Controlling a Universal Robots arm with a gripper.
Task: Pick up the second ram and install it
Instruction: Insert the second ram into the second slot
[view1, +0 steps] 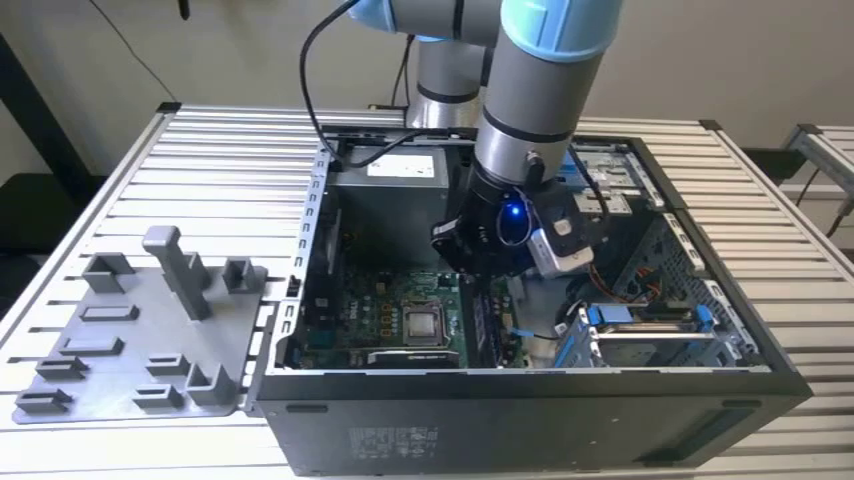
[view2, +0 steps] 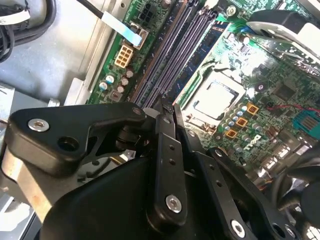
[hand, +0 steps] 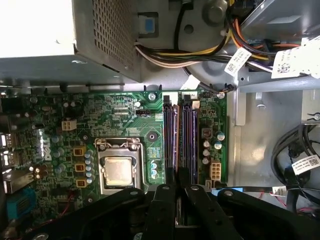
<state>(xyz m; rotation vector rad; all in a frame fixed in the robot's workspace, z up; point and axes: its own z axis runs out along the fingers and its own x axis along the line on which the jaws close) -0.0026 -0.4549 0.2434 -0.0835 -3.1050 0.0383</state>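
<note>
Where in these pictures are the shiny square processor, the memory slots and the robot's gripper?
processor (hand: 119, 170), first wrist view, middle of its metal lid.
memory slots (hand: 180, 132), first wrist view, between the slot rows.
gripper (hand: 179, 189), first wrist view, between its fingertips.

1 computer case (view1: 534, 420), 1 motherboard (hand: 115, 115), 1 processor (hand: 119, 171), 1 grey fixture tray (view1: 120, 350)

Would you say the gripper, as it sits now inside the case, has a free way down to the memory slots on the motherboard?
Probably yes. In the first wrist view the gripper hangs directly over the memory slots, with nothing between them. The cable bundle and power supply lie off to the side, clear of that path.
</note>
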